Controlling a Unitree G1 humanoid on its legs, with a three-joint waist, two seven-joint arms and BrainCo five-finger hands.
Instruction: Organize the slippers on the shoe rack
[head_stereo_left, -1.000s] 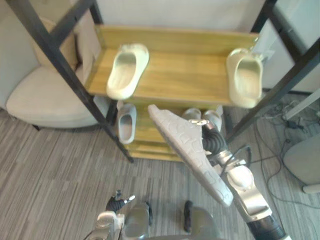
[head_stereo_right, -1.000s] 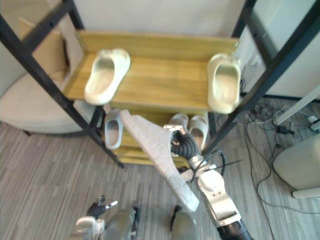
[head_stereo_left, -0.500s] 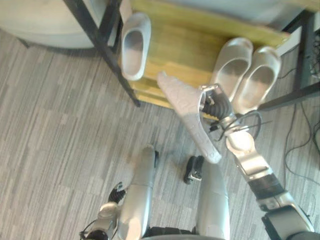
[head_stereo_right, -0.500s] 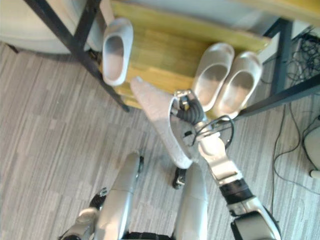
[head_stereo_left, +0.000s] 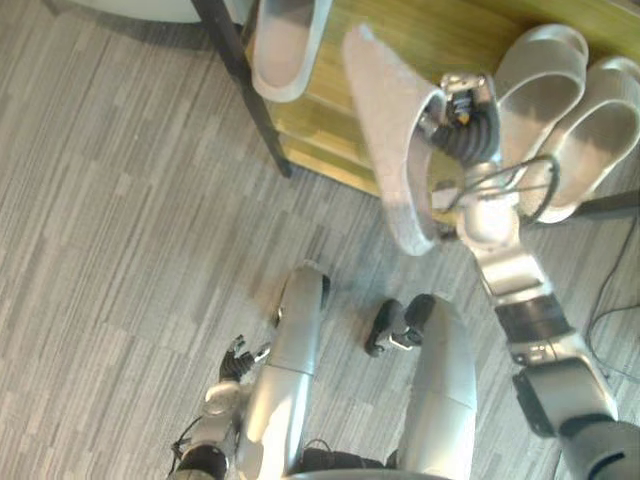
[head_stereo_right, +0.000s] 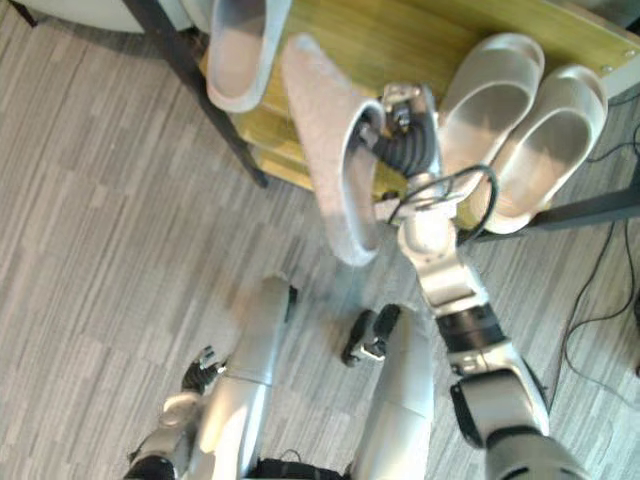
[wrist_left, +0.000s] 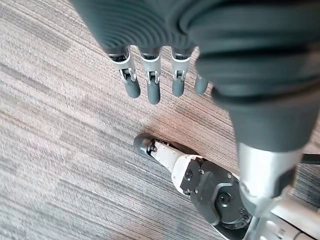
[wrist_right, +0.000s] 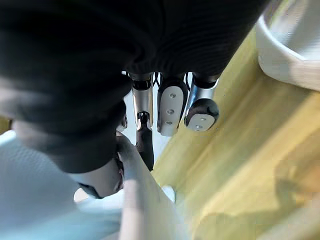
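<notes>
My right hand (head_stereo_left: 462, 112) is shut on a pale grey slipper (head_stereo_left: 392, 140), gripping its upper edge so the textured sole faces left. The slipper's toe reaches over the low wooden shelf (head_stereo_left: 400, 40) of the shoe rack, between a single grey slipper (head_stereo_left: 285, 40) and a pair of cream slippers (head_stereo_left: 540, 85) lying side by side. In the right wrist view the curled fingers (wrist_right: 170, 110) press against the held slipper (wrist_right: 145, 210) above the yellow wood (wrist_right: 240, 150). My left hand (head_stereo_left: 235, 360) hangs low over the carpet, its fingers (wrist_left: 147, 82) straight.
A black slanted rack post (head_stereo_left: 245, 85) stands at the shelf's left front corner beside the single slipper. Grey striped carpet (head_stereo_left: 120, 220) spreads out in front of the rack. The second cream slipper (head_stereo_right: 555, 140) lies by the right frame bar.
The camera has tilted down from the upper shelf to the low one. My right hand has carried the slipper forward, so its toe now lies over the low shelf.
</notes>
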